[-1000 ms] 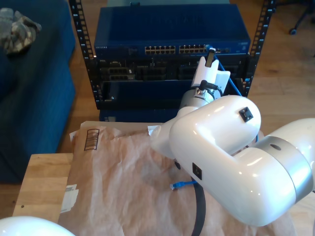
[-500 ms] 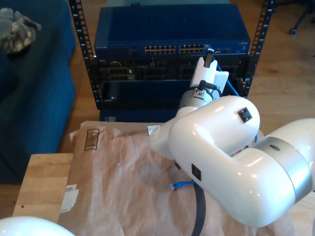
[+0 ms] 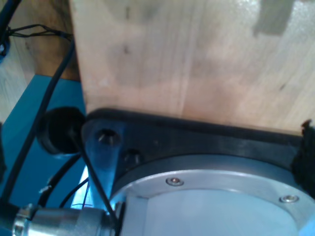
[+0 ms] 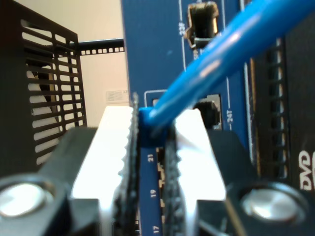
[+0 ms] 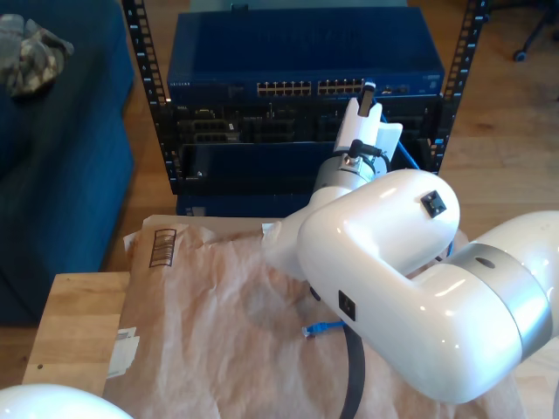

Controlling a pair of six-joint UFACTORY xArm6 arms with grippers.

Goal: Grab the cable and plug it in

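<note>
The cable (image 4: 216,54) is bright blue, and its end sits pinched between the white toothed pads (image 4: 114,147) of my second gripper (image 4: 150,125), which is shut on it. The pinched end is close against the blue switch face (image 4: 162,49), by ports numbered 17 to 21. In the exterior view my second gripper (image 5: 368,91) is up at the switch's row of ports (image 5: 310,87), towards that row's right end. The cable (image 5: 407,159) trails down behind the arm. Its other plug (image 5: 320,328) lies loose on brown paper.
The switch (image 5: 306,48) sits in a black rack (image 5: 148,96) with darker units below. Crumpled brown paper (image 5: 210,332) covers a wooden table (image 5: 74,323). A blue sofa (image 5: 61,166) stands at the exterior view's left. The first wrist view looks at wood (image 3: 197,64) and a metal flange (image 3: 206,196).
My second gripper has crept a little towards the exterior view's left and up towards the switch's port row, still holding the cable end. The loose plug on the paper has not moved.
</note>
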